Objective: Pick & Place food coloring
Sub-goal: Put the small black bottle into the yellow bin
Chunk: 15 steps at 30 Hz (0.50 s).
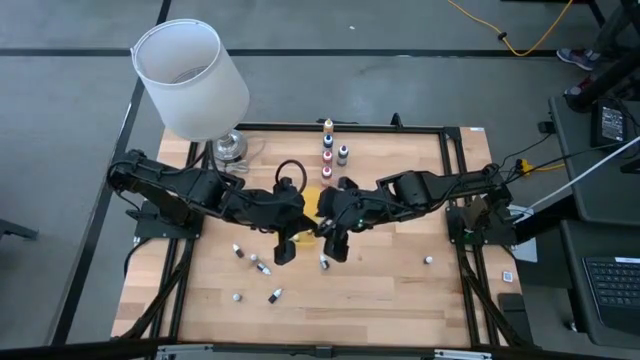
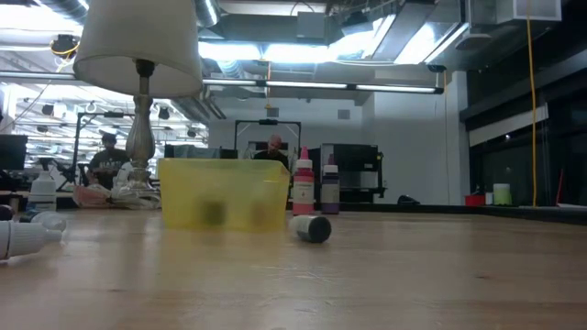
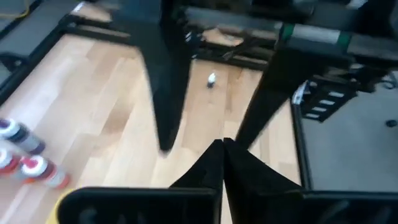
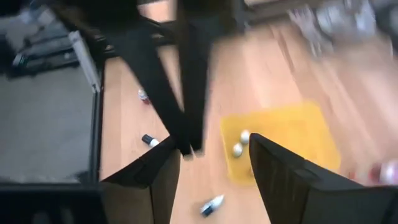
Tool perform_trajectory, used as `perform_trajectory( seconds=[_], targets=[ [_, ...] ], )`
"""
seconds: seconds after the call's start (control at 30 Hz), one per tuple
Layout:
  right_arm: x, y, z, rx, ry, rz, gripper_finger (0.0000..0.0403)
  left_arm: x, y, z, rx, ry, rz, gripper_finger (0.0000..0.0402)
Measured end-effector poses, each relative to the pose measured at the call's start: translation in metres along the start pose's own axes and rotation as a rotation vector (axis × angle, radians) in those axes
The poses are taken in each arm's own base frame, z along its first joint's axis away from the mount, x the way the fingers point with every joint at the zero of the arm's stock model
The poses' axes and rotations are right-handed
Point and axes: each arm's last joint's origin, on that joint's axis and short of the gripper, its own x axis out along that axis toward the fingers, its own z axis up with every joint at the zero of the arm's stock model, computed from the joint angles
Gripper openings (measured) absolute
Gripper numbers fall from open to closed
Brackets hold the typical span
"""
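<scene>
Tiny white-capped dropper bottles of food coloring: five upright at table's 12 o'clock, others toppled toward 7. Two inside yellow translucent tray. Left gripper closed, empty; right gripper open, above tray.

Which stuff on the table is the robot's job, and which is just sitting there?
For the job:
- little food coloring bottles, some lying scattered, some standing in a row
- yellow tray, two white-capped bottles inside
- right tool, open over the table
- left tool, shut

Just sitting there:
- lamp
- people far behind
</scene>
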Motion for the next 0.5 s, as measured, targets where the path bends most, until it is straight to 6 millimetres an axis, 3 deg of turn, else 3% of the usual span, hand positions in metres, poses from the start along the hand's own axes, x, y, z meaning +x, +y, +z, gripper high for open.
perform_trajectory(
  seconds=[0.27, 0.5],
  targets=[
    [-0.007, 0.009, -0.023, 0.209, 0.091, -0.138, 0.0191, 0.0, 0.002, -0.006, -0.006, 0.062, 0.003, 0.0023],
    [-0.003, 0.02, -0.045, 0.345, 0.083, -0.256, 0.0191, 0.0, 0.004, -0.012, 0.011, 0.124, 0.013, 0.0126]
  ],
)
